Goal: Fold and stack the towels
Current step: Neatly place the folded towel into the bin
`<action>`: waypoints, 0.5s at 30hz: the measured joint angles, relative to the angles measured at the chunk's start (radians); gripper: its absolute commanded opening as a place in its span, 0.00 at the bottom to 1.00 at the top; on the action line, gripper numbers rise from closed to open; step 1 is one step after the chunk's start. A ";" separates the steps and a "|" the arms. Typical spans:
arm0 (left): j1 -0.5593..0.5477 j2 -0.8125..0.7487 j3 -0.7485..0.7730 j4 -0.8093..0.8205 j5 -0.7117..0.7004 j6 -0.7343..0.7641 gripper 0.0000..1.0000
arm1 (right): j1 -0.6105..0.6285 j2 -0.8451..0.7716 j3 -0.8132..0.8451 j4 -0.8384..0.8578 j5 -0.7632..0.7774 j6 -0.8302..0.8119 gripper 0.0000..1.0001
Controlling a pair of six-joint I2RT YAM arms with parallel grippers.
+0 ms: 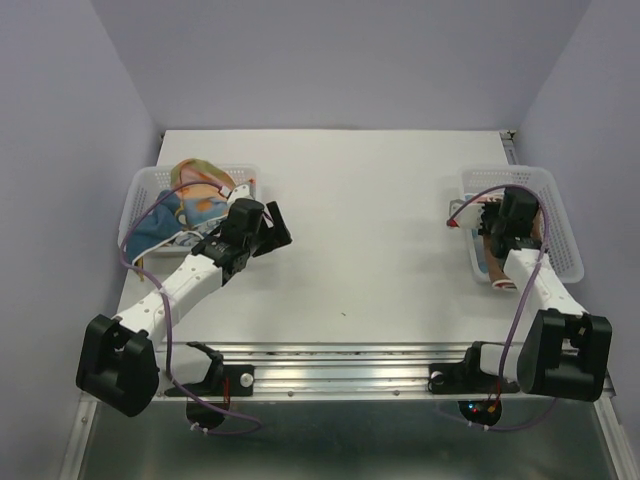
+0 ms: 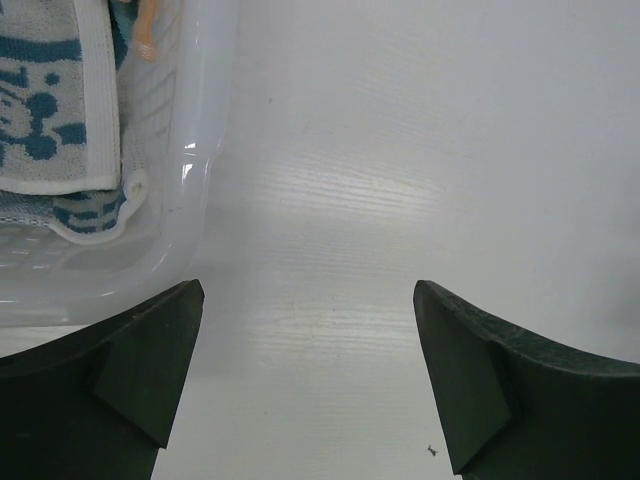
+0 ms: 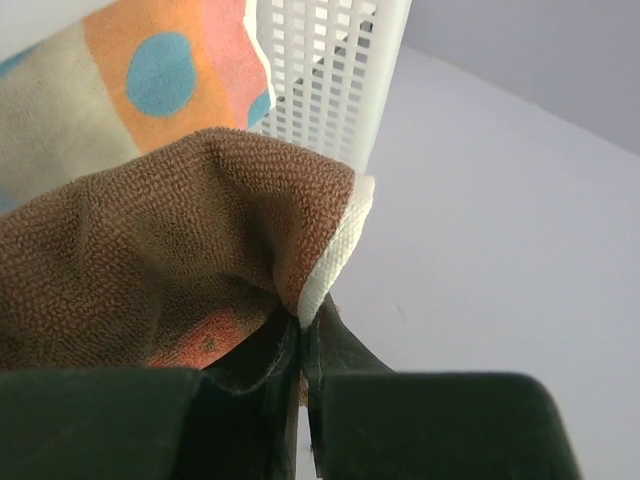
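Left gripper (image 1: 277,233): claw spread wide, holding nothing, over bare table (image 1: 370,210) just right of the left basket (image 1: 142,188). Right gripper (image 3: 302,322): claw pinched tight on the white-hemmed edge of the brown towel (image 3: 140,260), at the left side of the right basket (image 1: 562,235). Baskets sit well apart at the table's side edges, with a broad stretch of table between them.

Top view only: heap of towels (image 1: 195,195) in the left basket.

Left wrist only: white towel with blue pattern (image 2: 45,100) against the basket's wall, basket corner just beside the left finger.

Right wrist only: orange towel with blue circles (image 3: 150,70) behind the brown towel, touching it, with the perforated wall beyond.
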 measured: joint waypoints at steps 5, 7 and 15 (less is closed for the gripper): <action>0.007 -0.005 0.000 -0.002 -0.005 0.000 0.99 | -0.002 0.044 0.000 0.040 -0.036 -0.006 0.07; 0.007 -0.005 0.000 -0.004 -0.006 0.000 0.99 | -0.003 0.061 0.000 0.054 -0.053 -0.008 0.07; 0.007 -0.005 0.000 -0.007 -0.011 -0.001 0.99 | -0.005 0.135 0.000 0.093 -0.074 -0.006 0.16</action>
